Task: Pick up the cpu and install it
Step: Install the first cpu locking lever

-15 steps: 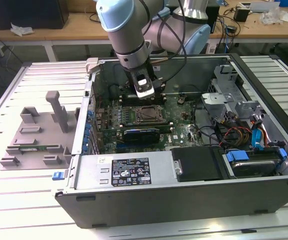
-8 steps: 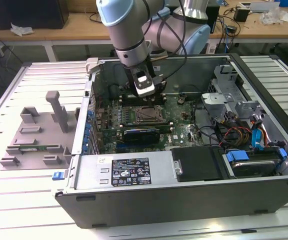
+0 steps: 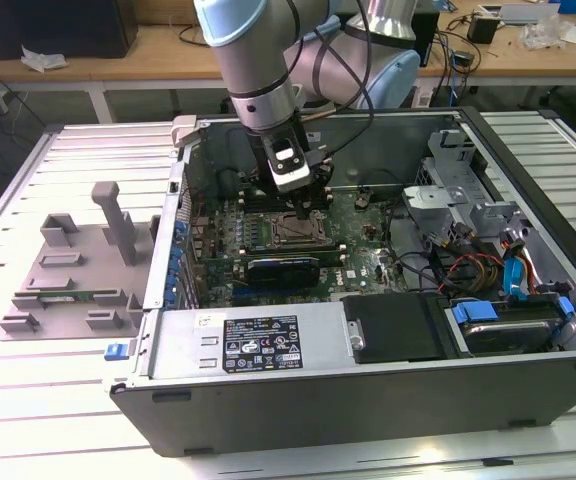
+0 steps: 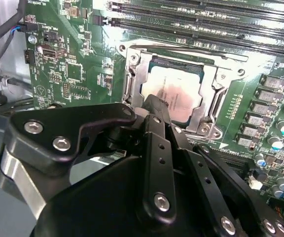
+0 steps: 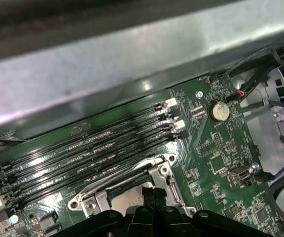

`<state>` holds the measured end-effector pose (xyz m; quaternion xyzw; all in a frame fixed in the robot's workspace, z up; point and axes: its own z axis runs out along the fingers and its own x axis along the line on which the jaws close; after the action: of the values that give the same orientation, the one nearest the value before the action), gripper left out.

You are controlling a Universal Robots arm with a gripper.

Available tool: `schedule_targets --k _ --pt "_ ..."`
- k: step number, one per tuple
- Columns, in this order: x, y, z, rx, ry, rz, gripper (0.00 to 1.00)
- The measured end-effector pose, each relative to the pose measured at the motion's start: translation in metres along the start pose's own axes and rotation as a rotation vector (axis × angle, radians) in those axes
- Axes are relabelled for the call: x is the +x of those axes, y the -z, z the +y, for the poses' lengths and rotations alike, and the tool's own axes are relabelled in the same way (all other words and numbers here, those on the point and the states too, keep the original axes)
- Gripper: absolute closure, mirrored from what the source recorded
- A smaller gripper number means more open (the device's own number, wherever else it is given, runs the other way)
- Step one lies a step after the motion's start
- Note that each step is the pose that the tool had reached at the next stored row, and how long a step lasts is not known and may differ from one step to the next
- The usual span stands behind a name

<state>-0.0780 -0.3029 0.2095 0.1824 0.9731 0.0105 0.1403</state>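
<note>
We see the gripper (image 4: 157,106) poised over the cpu (image 4: 174,96), seated in its socket (image 4: 132,81) for installation; the gripper is shut and holds nothing.

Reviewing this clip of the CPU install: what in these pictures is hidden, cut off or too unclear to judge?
- Near edge of the cpu in the second wrist view: covered by the gripper, so contact cannot be judged.
- Most of the socket in the first wrist view: hidden by the gripper body and cut off by the picture's edge.
- The cpu in the exterior view: too small, and the arm blocks the socket area.
- Whether the chip is fully seated: unclear.
</note>
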Motion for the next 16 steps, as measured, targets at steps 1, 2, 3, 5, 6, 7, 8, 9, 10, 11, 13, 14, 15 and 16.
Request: schedule_targets --k 1,2,3,5,6,7,8,9,10,11,13,14,15,16 --pt "0.0000 0.0000 0.0000 0.0001 0.000 -0.0001 0.89" --pt "0.0000 -0.0001 0.0001 0.0013 0.000 0.0032 0.89" --pt "-0.0006 -0.0004 0.0001 0.0073 0.000 0.0191 0.89" --pt "-0.0037 -0.0013 0.0002 0.0299 0.002 0.0783 0.89" --pt "-0.0053 -0.0018 0.0002 0.0421 0.003 0.1098 0.89" --pt "-0.0065 -0.0022 0.0004 0.0509 0.004 0.1332 0.89" --pt "-0.0074 -0.0025 0.0005 0.0574 0.005 0.1505 0.89" --pt "-0.0075 -0.0025 0.0005 0.0591 0.005 0.1546 0.89" --pt "-0.0075 -0.0026 0.0005 0.0589 0.005 0.1546 0.89" --pt "-0.0076 -0.0026 0.0005 0.0588 0.005 0.1546 0.89" --pt "-0.0082 -0.0027 0.0006 0.0518 0.041 0.1563 0.89" --pt "-0.0083 -0.0028 0.0007 0.0461 0.070 0.1574 0.89" --pt "-0.0083 -0.0028 0.0007 0.0426 0.087 0.1582 0.89" --pt "-0.0084 -0.0028 0.0007 0.0374 0.113 0.1592 0.89"
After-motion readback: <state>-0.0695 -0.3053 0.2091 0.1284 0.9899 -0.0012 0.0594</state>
